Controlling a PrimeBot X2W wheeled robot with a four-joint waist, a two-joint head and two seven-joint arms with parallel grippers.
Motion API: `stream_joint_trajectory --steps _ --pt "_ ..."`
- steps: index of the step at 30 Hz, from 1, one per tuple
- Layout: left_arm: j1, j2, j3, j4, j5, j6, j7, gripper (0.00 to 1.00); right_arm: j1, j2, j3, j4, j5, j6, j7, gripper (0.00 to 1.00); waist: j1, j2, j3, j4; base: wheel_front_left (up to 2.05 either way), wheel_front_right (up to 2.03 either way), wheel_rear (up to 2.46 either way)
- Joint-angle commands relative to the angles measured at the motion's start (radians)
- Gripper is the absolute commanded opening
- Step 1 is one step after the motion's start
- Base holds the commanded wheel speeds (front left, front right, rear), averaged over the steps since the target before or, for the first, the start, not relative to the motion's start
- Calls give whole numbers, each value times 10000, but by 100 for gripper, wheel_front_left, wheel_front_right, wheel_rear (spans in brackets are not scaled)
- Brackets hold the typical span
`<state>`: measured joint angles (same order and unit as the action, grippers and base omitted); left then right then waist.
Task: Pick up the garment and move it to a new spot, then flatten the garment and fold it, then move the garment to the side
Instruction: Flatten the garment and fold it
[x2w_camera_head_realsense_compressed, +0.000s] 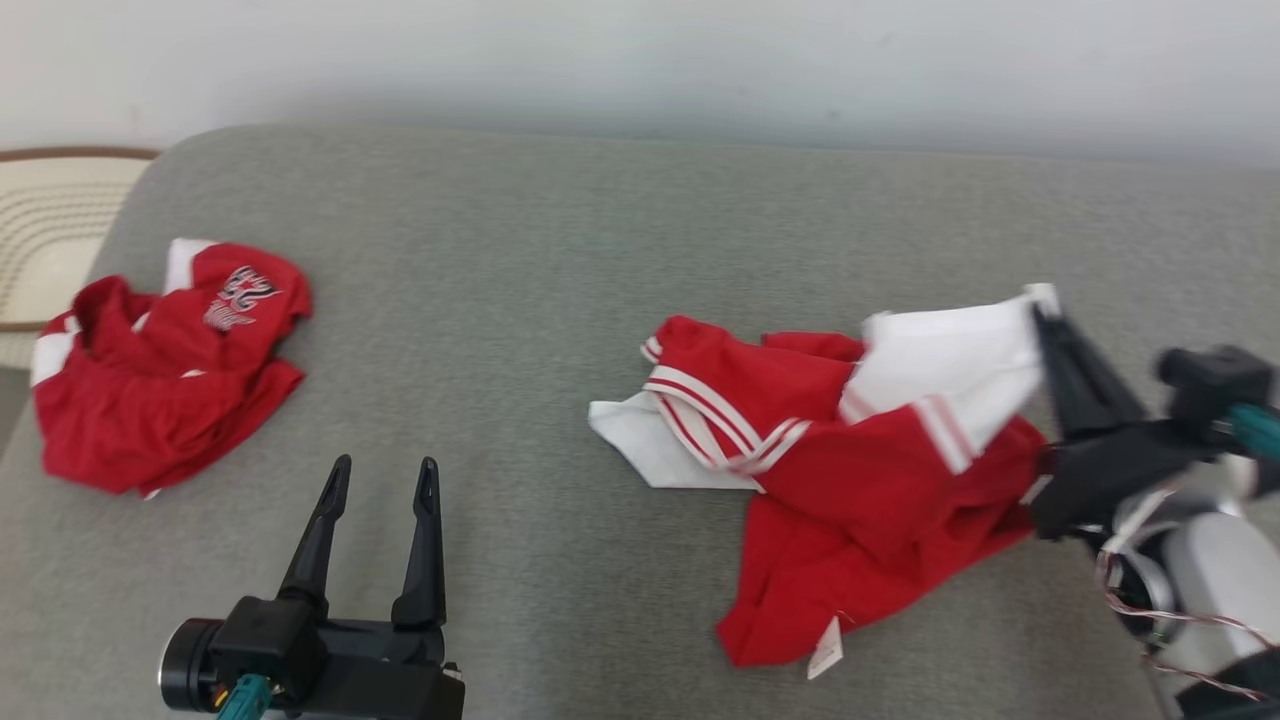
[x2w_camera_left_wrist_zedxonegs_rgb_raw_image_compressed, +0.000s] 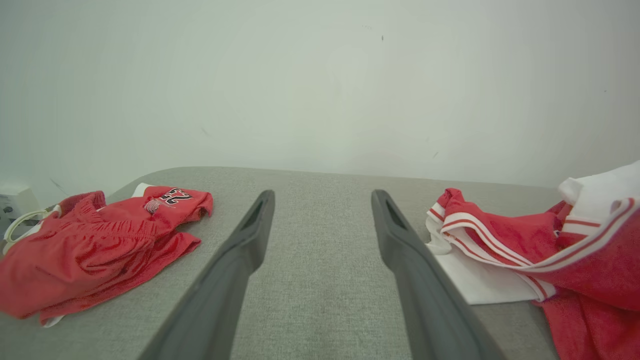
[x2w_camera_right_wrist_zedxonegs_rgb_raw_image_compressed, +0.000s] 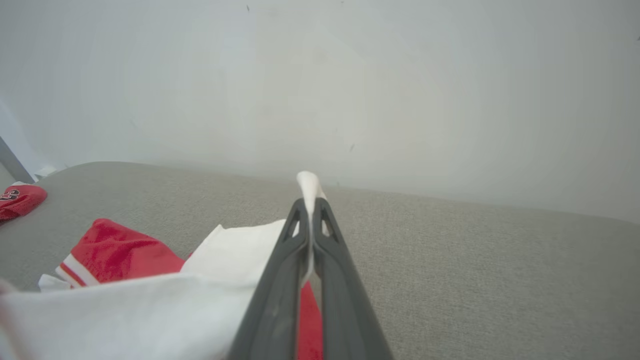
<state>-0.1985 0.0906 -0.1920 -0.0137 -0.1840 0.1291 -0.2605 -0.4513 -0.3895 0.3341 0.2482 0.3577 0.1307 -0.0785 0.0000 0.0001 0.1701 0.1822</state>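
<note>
1. right gripper (x2w_camera_head_realsense_compressed: 1040, 312) — clamped on the white corner of the red-and-white garment (x2w_camera_head_realsense_compressed: 850, 480), the rest lying to its left.
2. left gripper (x2w_camera_head_realsense_compressed: 384, 470) — jaws wide, empty; second red garment (x2w_camera_head_realsense_compressed: 165, 380) to its left.

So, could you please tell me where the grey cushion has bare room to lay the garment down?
The widest bare patch is mid-cushion, between the red shorts on the left and the red-and-white garment. The far strip of grey cushion along the wall is free too. It is crowded at the right, where the right gripper pinches the garment's white edge.
</note>
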Motion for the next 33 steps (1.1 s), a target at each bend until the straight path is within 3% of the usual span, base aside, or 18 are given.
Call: stream_joint_trajectory --steps 1,10,24,25,26,27,33 --pt "81 95 28 -27 103 5 -37 100 322 146 -501 -189 -164 1 52 0 0 -1 19 -543 0 0 0" --pt "-175 231 -87 52 169 -16 21 100 1437 799 -3559 25 -511 1 -83 0 0 -1 138 -1106 0 0 0" --pt "-231 438 -107 -95 170 55 208 100 1295 1299 -5151 2608 -675 1 -1047 0 0 -1 337 -1432 0 0 0" --pt "-232 456 -101 -93 169 69 216 100 1251 1335 -5158 2734 -709 1 -1139 32 0 -1 334 -1462 0 0 0" --pt "-215 476 -97 -87 164 84 227 100 1226 1367 -5188 2828 -742 1 -1253 88 0 -1 309 -1495 0 0 0" --pt "-169 498 -86 -72 152 95 232 100 1218 1400 -5213 2881 -783 1 -1375 100 0 -1 250 -1528 0 0 0" --pt "235 597 -33 -26 44 178 309 100 1587 1684 -5298 2514 -1153 1 -1790 100 0 -1 -286 -1682 0 0 0"
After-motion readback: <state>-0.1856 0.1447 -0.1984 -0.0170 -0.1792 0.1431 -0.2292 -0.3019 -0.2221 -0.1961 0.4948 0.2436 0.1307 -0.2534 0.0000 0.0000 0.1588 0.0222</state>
